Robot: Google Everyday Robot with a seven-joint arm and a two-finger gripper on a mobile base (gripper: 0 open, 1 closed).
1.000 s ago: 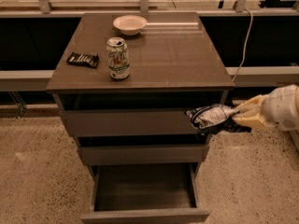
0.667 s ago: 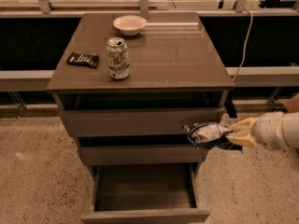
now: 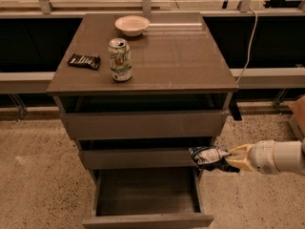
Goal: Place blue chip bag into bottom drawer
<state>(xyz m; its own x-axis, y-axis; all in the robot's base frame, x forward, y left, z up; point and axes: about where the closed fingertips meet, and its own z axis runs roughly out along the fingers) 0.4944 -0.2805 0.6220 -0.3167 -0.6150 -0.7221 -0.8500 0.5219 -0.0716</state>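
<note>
In the camera view, my end effector [image 3: 232,157] is clamped on the right end of the blue chip bag [image 3: 208,157]. The bag hangs just above the right wall of the bottom drawer [image 3: 147,221], which stands open. High above this drawer, the bench [image 3: 181,61] carries a soda can [image 3: 120,59], a white bowl [image 3: 132,25] and a black candy bar wrapper [image 3: 84,61].

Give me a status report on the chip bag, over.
Gripper low at right, shut on blue chip bag. Bag held above open bottom drawer, right edge, not yet in. Middle drawer front close beside bag.
</note>
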